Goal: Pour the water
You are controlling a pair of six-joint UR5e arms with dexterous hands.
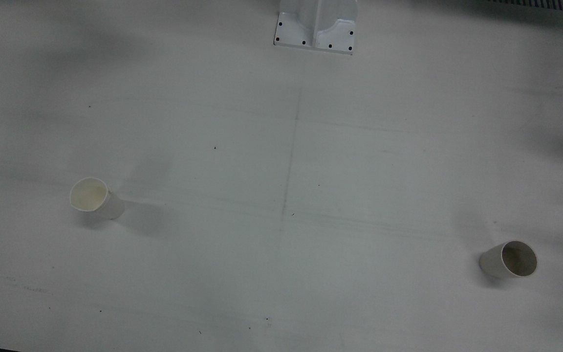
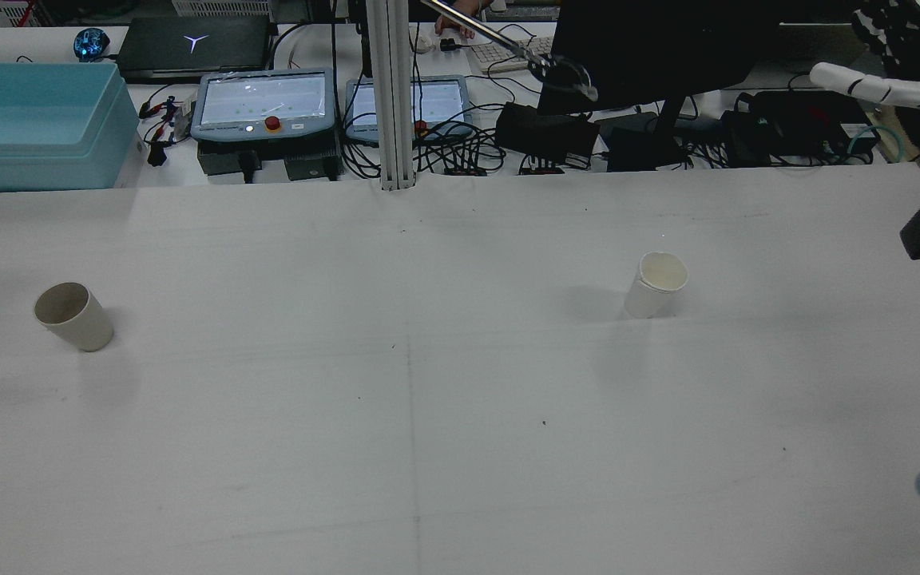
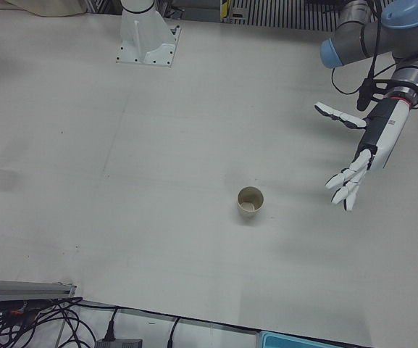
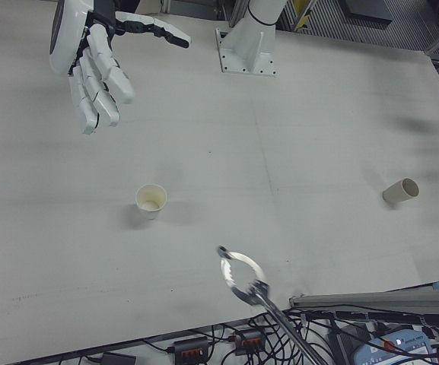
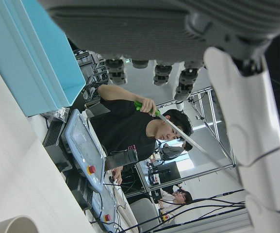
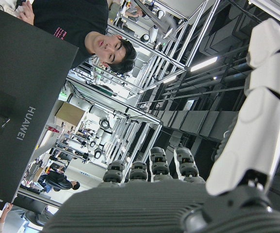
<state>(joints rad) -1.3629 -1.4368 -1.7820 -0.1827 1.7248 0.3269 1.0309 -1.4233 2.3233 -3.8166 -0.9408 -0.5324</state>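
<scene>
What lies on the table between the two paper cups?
Nothing: the front view shows bare table between the white cup and the grey cup, crossed only by a faint seam line.

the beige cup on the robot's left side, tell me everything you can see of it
The beige cup is a plain, handle-less tumbler, matte grey-beige, tapering from a wide round rim to a narrower base. It looks like plastic or paper. It stands upright on the white table, mouth open upward, on the left arm's half. In the left-front view its inside shows only a pale patch at the bottom; whether that is liquid cannot be told. Nothing touches it but the table; the left hand hovers open, off to one side.
</scene>
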